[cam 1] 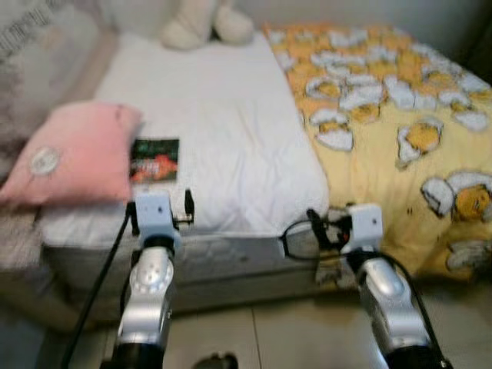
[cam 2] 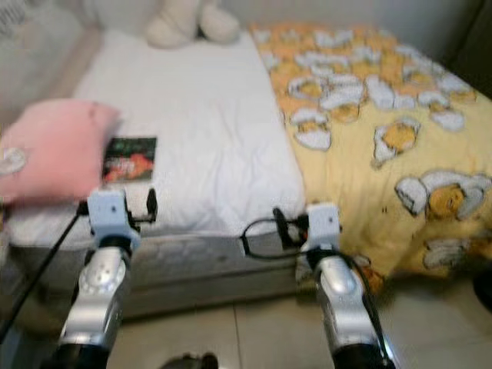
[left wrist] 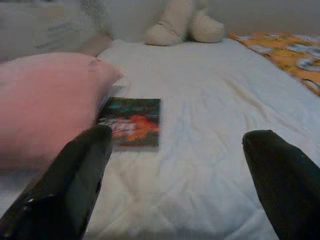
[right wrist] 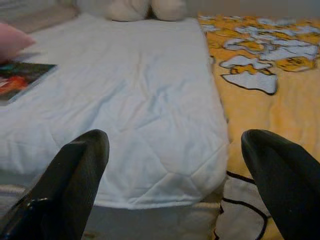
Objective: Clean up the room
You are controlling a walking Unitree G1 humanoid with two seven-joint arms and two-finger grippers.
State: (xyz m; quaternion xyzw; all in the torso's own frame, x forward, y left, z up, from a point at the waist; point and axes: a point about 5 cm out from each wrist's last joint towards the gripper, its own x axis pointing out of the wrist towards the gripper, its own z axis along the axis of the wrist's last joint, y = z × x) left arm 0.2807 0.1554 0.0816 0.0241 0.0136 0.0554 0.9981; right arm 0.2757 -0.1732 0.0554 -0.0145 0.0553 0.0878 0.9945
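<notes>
Facing the foot of a bed, the left gripper and right gripper both hover at the mattress edge, fingers spread wide and empty. A small book lies on the white sheet just beside a pink pillow, with a yellow patterned blanket over the bed's right side.
</notes>
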